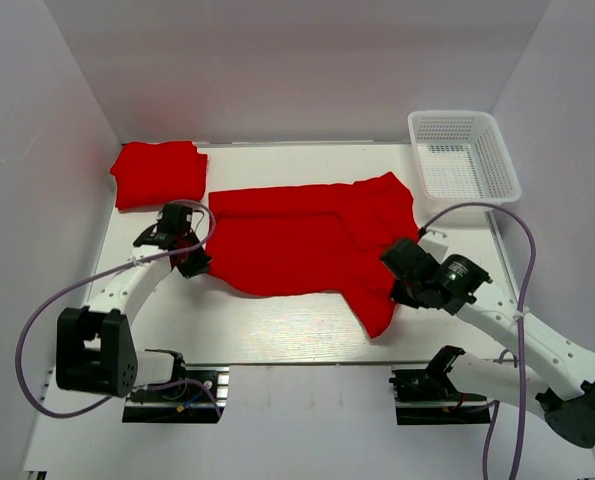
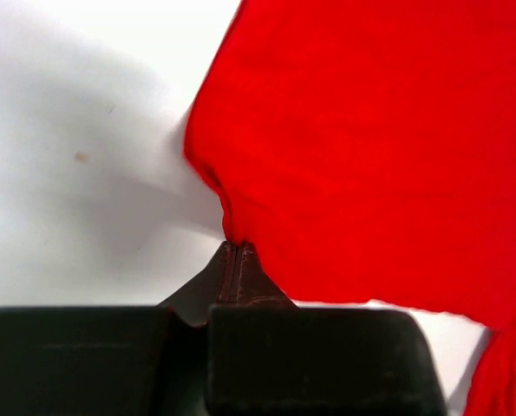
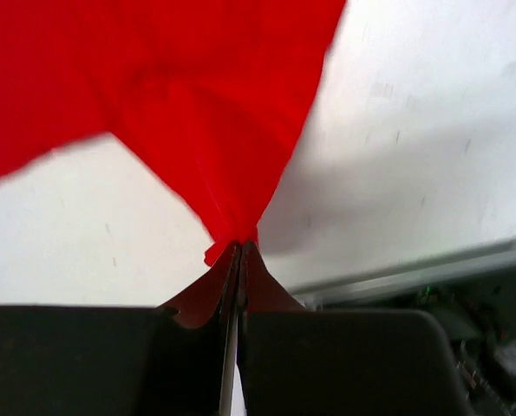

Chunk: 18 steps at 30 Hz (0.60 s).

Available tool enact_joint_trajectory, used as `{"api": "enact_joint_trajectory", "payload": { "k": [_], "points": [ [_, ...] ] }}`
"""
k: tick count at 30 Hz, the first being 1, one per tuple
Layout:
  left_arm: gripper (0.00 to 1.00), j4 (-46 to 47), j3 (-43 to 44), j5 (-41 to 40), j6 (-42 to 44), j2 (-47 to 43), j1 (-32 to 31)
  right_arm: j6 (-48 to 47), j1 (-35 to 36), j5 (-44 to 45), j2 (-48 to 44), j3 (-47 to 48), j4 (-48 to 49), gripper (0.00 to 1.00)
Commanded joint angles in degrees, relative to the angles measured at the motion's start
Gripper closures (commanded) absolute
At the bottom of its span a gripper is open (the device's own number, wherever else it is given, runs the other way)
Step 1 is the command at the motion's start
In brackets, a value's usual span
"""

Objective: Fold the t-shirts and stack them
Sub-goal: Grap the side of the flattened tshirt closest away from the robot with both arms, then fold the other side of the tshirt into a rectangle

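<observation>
- My left gripper (image 2: 237, 246) is shut tight on the edge of the open t-shirt (image 1: 307, 240); the two tips press together with a little fold of red cloth caught between them.
- My right gripper (image 3: 240, 246) is shut tight too; it pinches a bit of the same shirt, and the cloth spreads out from the tips like a small tent.
- From above, I see the left gripper at the shirt's left side and the right gripper at its right side, near the part that hangs down toward me.
- The open t-shirt lies across the middle of the white table (image 1: 277, 335) - wide, wrinkled, with a long fold line running from left to right.
- A folded t-shirt (image 1: 159, 172) sits in the far left corner of the table; it is close to the open one, but I cannot tell if they touch.
- A white basket (image 1: 418, 155) stands in the far right corner, just past the shirt's right end - I can see nothing inside it.
</observation>
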Motion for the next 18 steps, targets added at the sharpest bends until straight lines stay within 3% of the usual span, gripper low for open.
{"api": "enact_joint_trajectory", "payload": {
  "k": [1, 8, 18],
  "points": [
    [1.0, 0.5, 4.3, -0.3, -1.3, 3.1, 0.4, -3.2, -1.0, 12.1, 2.0, 4.0, 4.8, 1.0],
    [1.0, 0.5, 11.4, -0.3, -1.9, 9.8, 0.4, -11.9, -3.8, 19.5, 8.5, 5.5, 14.3, 1.0],
    [1.0, -3.3, 17.4, -7.3, -4.9, 14.1, 0.4, -21.3, -10.2, 18.6, 13.8, 6.8, 30.4, 1.0]
  ]
}}
